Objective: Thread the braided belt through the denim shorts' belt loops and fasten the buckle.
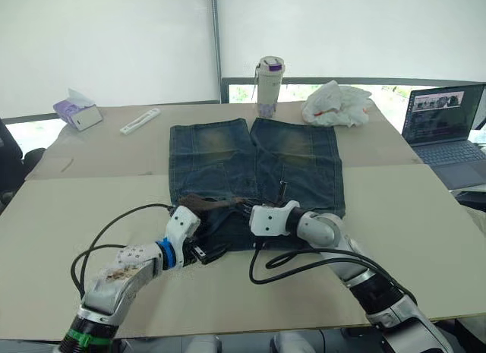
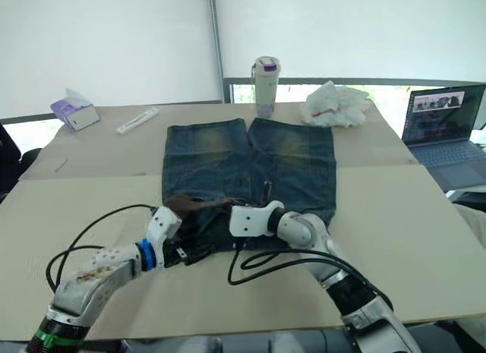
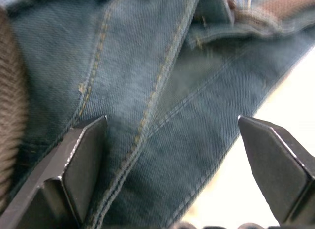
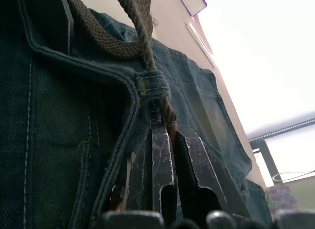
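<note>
Threading is under way: the right gripper (image 4: 165, 140) is pinched on the braided belt (image 4: 142, 29) right at a belt loop (image 4: 153, 88) (mid-waistband), while the left gripper (image 3: 172, 160) hangs spread over the denim shorts (image 1: 254, 167). Next, I'd guess, comes drawing the belt through that loop.

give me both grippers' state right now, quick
Left gripper: open, fingers spread over the denim shorts, holding nothing.
Right gripper: shut on the braided belt right at a belt loop.
</note>
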`<action>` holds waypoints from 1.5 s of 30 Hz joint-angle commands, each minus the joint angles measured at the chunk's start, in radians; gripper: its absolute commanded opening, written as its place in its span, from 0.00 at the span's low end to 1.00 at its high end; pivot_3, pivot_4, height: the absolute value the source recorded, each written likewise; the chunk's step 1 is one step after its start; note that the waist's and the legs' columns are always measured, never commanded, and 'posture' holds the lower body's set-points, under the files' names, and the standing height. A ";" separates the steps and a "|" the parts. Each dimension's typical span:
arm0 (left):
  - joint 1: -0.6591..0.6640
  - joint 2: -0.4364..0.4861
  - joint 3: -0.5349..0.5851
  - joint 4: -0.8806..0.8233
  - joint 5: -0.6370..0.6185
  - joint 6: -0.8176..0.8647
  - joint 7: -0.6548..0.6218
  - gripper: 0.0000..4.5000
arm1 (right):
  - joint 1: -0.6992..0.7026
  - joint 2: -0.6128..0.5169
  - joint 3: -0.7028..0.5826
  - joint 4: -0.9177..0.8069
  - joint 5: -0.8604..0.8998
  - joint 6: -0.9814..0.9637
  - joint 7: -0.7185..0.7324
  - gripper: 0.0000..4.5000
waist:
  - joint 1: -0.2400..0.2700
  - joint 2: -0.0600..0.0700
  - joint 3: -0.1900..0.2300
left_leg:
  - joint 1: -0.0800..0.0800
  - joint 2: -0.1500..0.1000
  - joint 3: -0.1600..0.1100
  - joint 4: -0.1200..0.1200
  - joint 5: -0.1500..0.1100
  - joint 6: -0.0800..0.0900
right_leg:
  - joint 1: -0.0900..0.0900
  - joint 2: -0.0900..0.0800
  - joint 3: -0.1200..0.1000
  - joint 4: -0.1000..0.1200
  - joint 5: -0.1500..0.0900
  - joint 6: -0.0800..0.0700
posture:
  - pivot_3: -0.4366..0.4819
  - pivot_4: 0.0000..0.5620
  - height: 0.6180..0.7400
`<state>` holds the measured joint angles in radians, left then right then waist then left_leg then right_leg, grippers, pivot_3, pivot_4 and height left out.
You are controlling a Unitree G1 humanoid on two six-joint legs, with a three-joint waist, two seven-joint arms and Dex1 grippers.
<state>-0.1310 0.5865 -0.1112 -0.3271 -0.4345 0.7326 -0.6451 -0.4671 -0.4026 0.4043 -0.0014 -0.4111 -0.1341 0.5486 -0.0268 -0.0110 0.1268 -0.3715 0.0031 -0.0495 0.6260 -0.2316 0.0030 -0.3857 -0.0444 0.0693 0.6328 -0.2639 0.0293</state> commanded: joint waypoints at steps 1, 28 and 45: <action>0.013 0.012 -0.023 -0.034 -0.014 0.118 0.013 0.99 | -0.021 0.010 -0.085 -0.095 0.028 0.034 -0.038 0.00 | -0.001 0.000 0.000 | 0.000 0.000 0.000 0.000 0.000 0.000 | 0.000 0.000 0.000 0.000 0.000 0.000 | 0.48 0.27 1.00; 0.113 0.032 0.014 0.021 0.027 -0.020 -0.030 0.99 | 0.193 -0.327 -0.407 -0.080 0.019 0.029 -0.119 0.00 | -0.002 0.003 -0.002 | 0.002 0.000 0.003 -0.001 0.000 0.000 | 0.002 -0.001 0.003 -0.001 0.000 0.000 | 0.48 0.27 1.00; 0.062 0.068 0.407 0.025 -0.802 0.240 -0.183 0.99 | 0.132 -0.166 -0.333 -0.222 0.186 0.011 -0.060 0.00 | -0.001 -0.001 0.001 | -0.001 0.004 0.001 0.001 0.000 0.000 | 0.001 -0.001 0.000 -0.001 -0.001 0.000 | 0.48 0.27 1.00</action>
<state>-0.0313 0.6723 0.2719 -0.2724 -1.1244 0.9241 -0.8847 -0.3102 -0.5740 0.0699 -0.1747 -0.2509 -0.1281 0.4823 -0.0283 -0.0117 0.1275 -0.3724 0.0069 -0.0486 0.6278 -0.2318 0.0030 -0.3846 -0.0454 0.0688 0.6316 -0.2645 0.0298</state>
